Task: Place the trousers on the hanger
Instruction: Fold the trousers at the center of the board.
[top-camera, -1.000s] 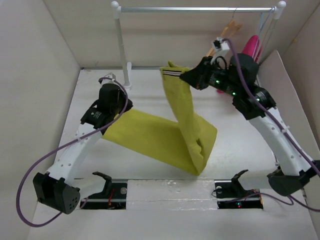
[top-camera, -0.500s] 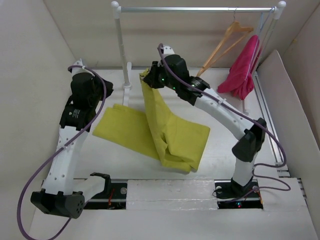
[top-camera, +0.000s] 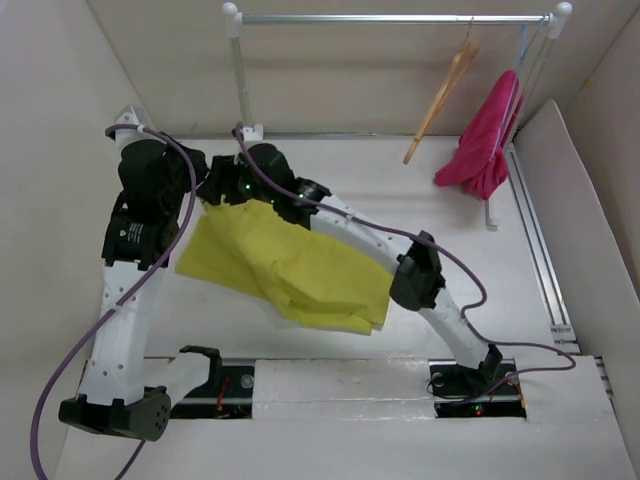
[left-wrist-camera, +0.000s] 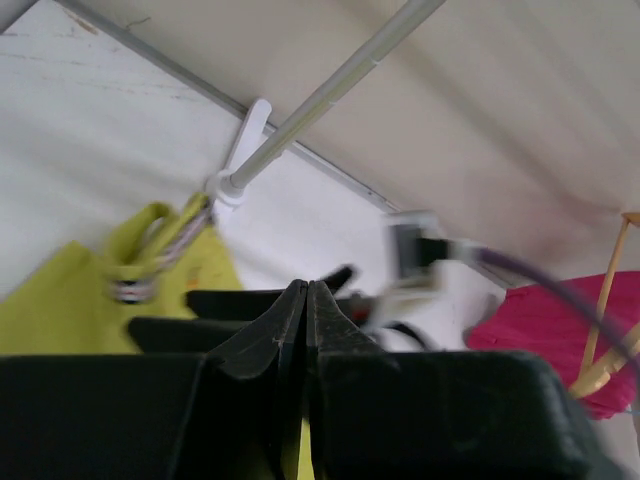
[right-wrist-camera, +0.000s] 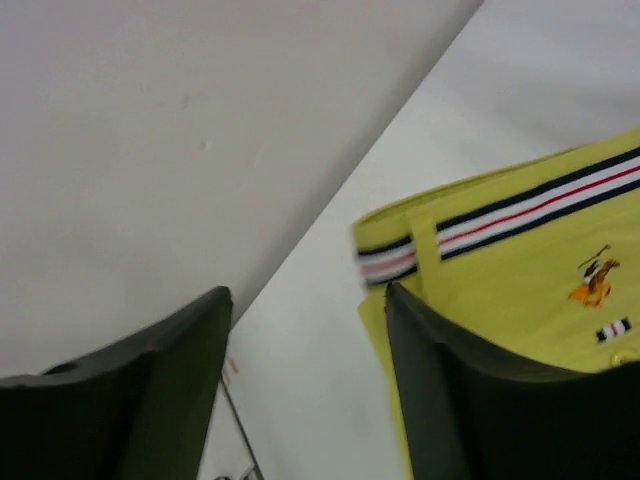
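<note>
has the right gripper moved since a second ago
Yes. The right gripper has swung left across the top view, from near the middle of the rail to near the rail's left post.

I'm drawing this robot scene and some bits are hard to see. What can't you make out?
Left wrist view: the hanger is cut off by the right edge; the shut left gripper blocks most of the trousers.
Right wrist view: the trousers run off the right edge; their little orange badge is too blurry to read.
Top view: the fingers of the right gripper and the left one hide under the wrists.
</note>
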